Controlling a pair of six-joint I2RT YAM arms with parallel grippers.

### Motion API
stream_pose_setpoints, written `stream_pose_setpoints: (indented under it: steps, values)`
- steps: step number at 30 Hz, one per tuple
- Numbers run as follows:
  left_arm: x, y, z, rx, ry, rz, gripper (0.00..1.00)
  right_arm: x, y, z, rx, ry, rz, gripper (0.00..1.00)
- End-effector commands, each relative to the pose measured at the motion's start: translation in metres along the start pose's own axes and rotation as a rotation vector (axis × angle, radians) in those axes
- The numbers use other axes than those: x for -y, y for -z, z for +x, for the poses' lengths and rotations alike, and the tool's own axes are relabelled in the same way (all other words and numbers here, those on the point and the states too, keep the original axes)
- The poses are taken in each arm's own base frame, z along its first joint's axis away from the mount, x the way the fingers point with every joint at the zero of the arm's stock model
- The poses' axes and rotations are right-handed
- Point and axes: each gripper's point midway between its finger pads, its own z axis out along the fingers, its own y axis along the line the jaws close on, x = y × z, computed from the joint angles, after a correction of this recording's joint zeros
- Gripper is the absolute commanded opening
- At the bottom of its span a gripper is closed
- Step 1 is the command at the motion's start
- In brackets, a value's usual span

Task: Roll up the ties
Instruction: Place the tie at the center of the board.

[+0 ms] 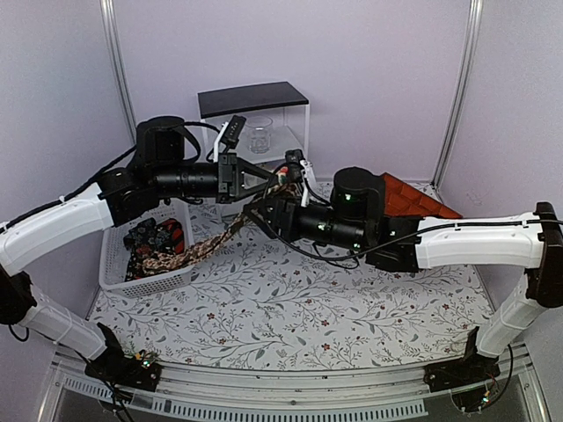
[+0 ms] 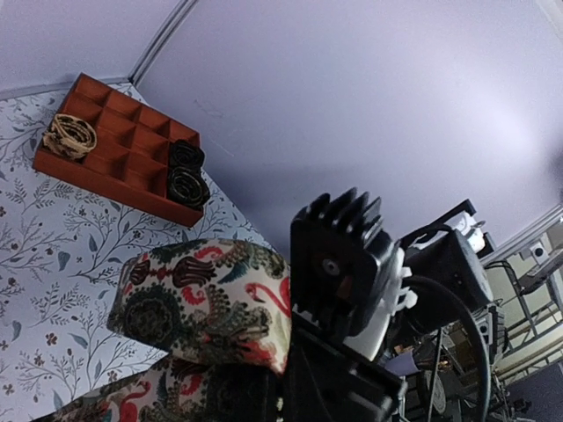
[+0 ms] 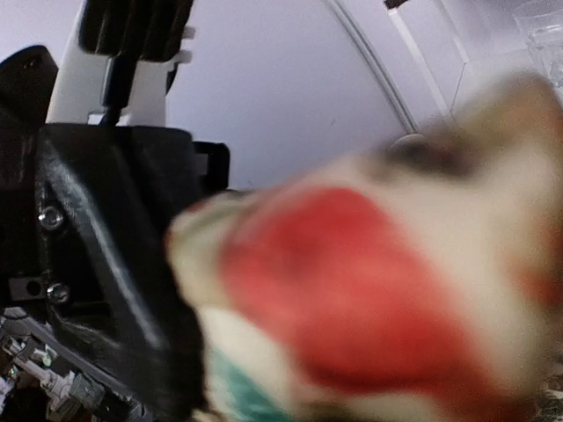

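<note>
A long tie (image 1: 207,246), cream with red and dark green print, runs from the white basket (image 1: 114,264) up to both grippers, which meet in the air above the table's back middle. My left gripper (image 1: 281,178) is shut on the tie's upper end. My right gripper (image 1: 266,209) sits just below and against it, closing on the same tie. In the right wrist view the tie (image 3: 378,299) fills the picture as a blur and hides the fingers. More ties (image 1: 154,239) lie bunched in the basket.
A red-brown compartment tray (image 1: 413,200) stands at the back right; in the left wrist view this tray (image 2: 123,149) holds a pale rolled tie (image 2: 70,134) and two dark rolls (image 2: 186,171). A black-topped white shelf (image 1: 251,97) with a glass jar (image 1: 259,136) stands at the back.
</note>
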Motion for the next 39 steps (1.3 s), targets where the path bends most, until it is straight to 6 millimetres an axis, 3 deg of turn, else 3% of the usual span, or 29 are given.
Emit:
stream_pose_setpoints:
  steps: [1, 5, 8, 10, 11, 12, 13, 15, 19, 26, 29, 31, 32, 34, 37, 39]
  values:
    - [0.041, 0.008, -0.029, 0.103, -0.064, 0.108, 0.0, 0.018, -0.003, -0.012, 0.118, -0.062, 0.054, 0.34]
    - [0.062, 0.019, -0.046, 0.176, -0.08, 0.172, 0.0, 0.024, 0.004, -0.032, 0.217, 0.024, 0.11, 0.0]
    - [0.076, 0.027, -0.059, 0.222, -0.097, 0.199, 0.0, 0.028, 0.019, -0.059, 0.321, 0.077, 0.182, 0.0]
    - [0.087, 0.033, -0.07, 0.261, -0.11, 0.218, 0.0, 0.015, 0.025, -0.071, 0.348, 0.114, 0.143, 0.0]
    - [0.093, 0.037, -0.077, 0.284, -0.116, 0.229, 0.0, 0.004, 0.025, -0.069, 0.331, 0.146, 0.088, 0.03]
    - [0.099, 0.04, -0.082, 0.304, -0.123, 0.239, 0.0, -0.004, 0.023, -0.061, 0.303, 0.174, 0.034, 0.16]
    - [0.104, 0.043, -0.088, 0.324, -0.13, 0.244, 0.0, -0.006, 0.021, -0.053, 0.284, 0.18, 0.003, 0.36]
    - [0.111, 0.048, -0.1, 0.359, -0.14, 0.243, 0.0, -0.006, 0.017, -0.039, 0.281, 0.161, -0.05, 0.59]
    - [0.12, 0.054, -0.115, 0.412, -0.144, 0.241, 0.0, 0.0, 0.006, -0.031, 0.311, 0.112, -0.062, 0.89]
    - [0.127, 0.061, -0.132, 0.483, -0.157, 0.235, 0.0, -0.007, -0.032, -0.009, 0.334, 0.1, -0.059, 0.96]
    - [0.127, 0.062, -0.134, 0.495, -0.151, 0.236, 0.0, 0.002, -0.052, 0.0, 0.323, 0.082, -0.021, 0.96]
    - [0.127, 0.063, -0.134, 0.5, -0.146, 0.238, 0.0, 0.016, -0.064, 0.001, 0.322, 0.066, 0.057, 0.92]
    - [0.127, 0.065, -0.134, 0.506, -0.145, 0.234, 0.0, 0.024, -0.066, 0.001, 0.324, 0.065, 0.102, 0.82]
    - [0.124, 0.07, -0.134, 0.517, -0.145, 0.21, 0.0, 0.039, -0.06, -0.004, 0.342, 0.084, 0.193, 0.47]
    - [0.113, 0.083, -0.137, 0.561, -0.156, 0.106, 0.0, 0.058, -0.026, -0.011, 0.366, 0.134, 0.32, 0.06]
    - [0.1, 0.093, -0.138, 0.596, -0.159, 0.009, 0.0, 0.071, 0.007, -0.02, 0.377, 0.156, 0.414, 0.0]
